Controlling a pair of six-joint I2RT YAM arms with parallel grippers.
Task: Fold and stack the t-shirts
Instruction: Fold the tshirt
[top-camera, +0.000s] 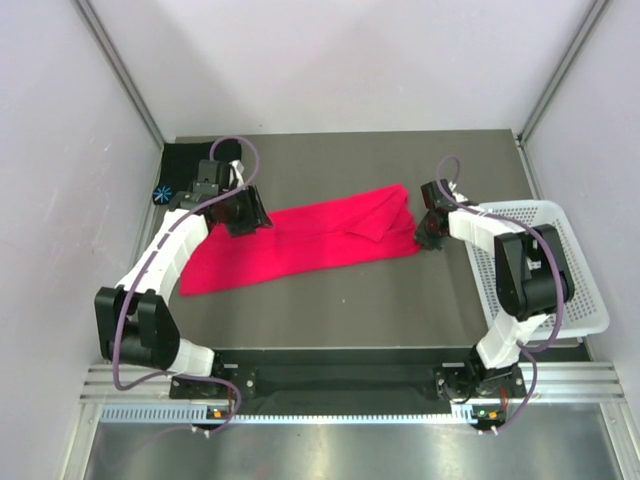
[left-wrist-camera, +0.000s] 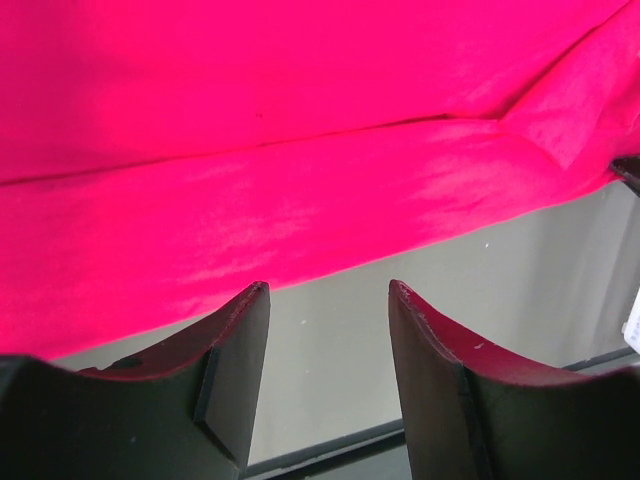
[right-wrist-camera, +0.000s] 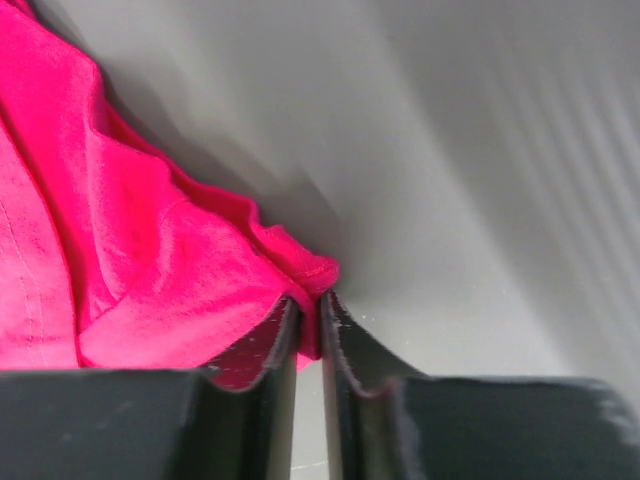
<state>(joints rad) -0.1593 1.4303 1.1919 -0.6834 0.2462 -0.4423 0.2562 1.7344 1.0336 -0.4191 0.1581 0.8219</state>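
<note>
Seen from above, the left arm (top-camera: 170, 245) rises from its base at the near left, bends at a black elbow and reaches forward and inward. This puts the left claw (top-camera: 243, 218) at the far left edge of the red shirt (top-camera: 300, 245). The right arm (top-camera: 480, 228) climbs from the near right, folds at an elbow above the basket (top-camera: 585, 285) and stretches to the left. The right claw (top-camera: 428, 238) is down at the shirt's right end.

The red shirt lies in the middle of the table (top-camera: 330, 310) as a long band slanting from near left to far right, with a flap doubled over toward its right end. The black shirt (top-camera: 185, 160) lies in the far left corner behind the left arm, apart from the red one, with a light-blue starburst mark (top-camera: 163, 193) at its near edge.

The wrist cameras show what the overhead view hides. On the left, the two fingers (left-wrist-camera: 235, 345) stand well apart with only bare table between them and nothing gripped. The shirt's edge runs across just beyond the tips, and I cannot tell whether they touch it. On the right, the fingers (right-wrist-camera: 275, 345) are drawn almost together with a thin lip of the red shirt's edge pinched between them. The rest of the cloth spreads off to the left, and blurred grey table fills the right. From above, that claw shows only as a dark shape meeting the shirt's corner, and the black shirt appears in that view alone.
</note>
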